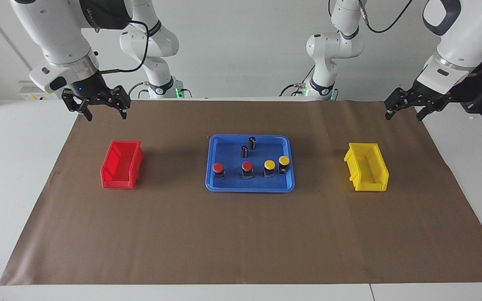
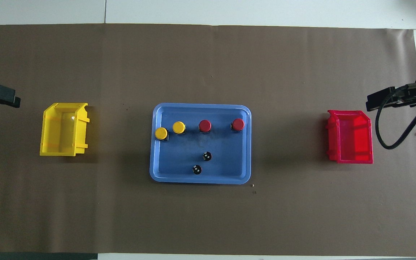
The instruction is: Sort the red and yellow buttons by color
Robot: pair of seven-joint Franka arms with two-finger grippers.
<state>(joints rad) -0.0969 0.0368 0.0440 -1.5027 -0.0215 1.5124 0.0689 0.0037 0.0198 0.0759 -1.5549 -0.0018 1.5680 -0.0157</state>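
Two red buttons (image 1: 218, 168) (image 1: 247, 167) and two yellow buttons (image 1: 269, 165) (image 1: 284, 160) stand in a row in the blue tray (image 1: 249, 189), on its half farther from the robots. In the overhead view the red buttons (image 2: 238, 124) (image 2: 204, 125) and the yellow buttons (image 2: 178, 127) (image 2: 161, 133) show the same row. My right gripper (image 1: 106, 116) is open and empty in the air, over the mat's side near the red bin (image 1: 117, 182). My left gripper (image 1: 404, 116) is open and empty over the mat's side near the yellow bin (image 1: 370, 186).
Two dark capless cylinders (image 1: 252, 143) (image 1: 244, 151) stand in the tray nearer to the robots. The red bin (image 2: 330, 135) sits toward the right arm's end and the yellow bin (image 2: 81, 130) toward the left arm's end. A brown mat (image 1: 241, 238) covers the table.
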